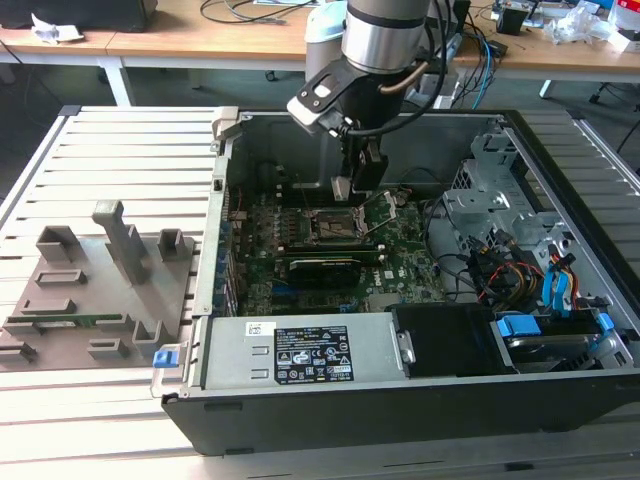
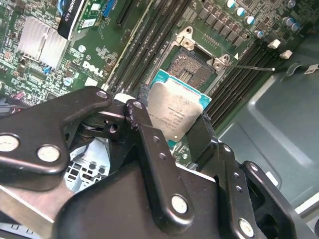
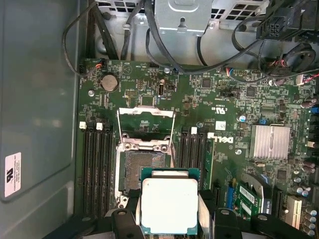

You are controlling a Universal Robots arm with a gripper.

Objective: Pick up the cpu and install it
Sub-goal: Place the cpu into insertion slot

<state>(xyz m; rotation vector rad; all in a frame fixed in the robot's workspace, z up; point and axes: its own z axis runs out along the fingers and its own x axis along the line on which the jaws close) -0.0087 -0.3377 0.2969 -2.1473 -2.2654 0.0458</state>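
My gripper (image 1: 352, 186) hangs inside the open computer case, shut on the cpu (image 1: 341, 187). In both wrist views the cpu (image 3: 168, 204) (image 2: 174, 112) is a flat square chip with a silver-grey top and a green edge, clamped between two black fingers (image 3: 130, 211). It hovers a little above the motherboard, just beside the dark square socket (image 3: 144, 167) (image 2: 192, 69) (image 1: 335, 228). The socket is bare and its metal load frame (image 3: 146, 124) stands flipped open. The cpu is not touching the socket.
The case wall (image 1: 215, 210) and rear wall ring the green motherboard (image 1: 300, 270). Memory slots (image 3: 94, 164) flank the socket and a silver heatsink (image 3: 270, 142) lies to one side. Cables and a drive cage (image 1: 500, 230) fill the exterior view's right. A grey slotted tray (image 1: 90, 290) sits outside at the left.
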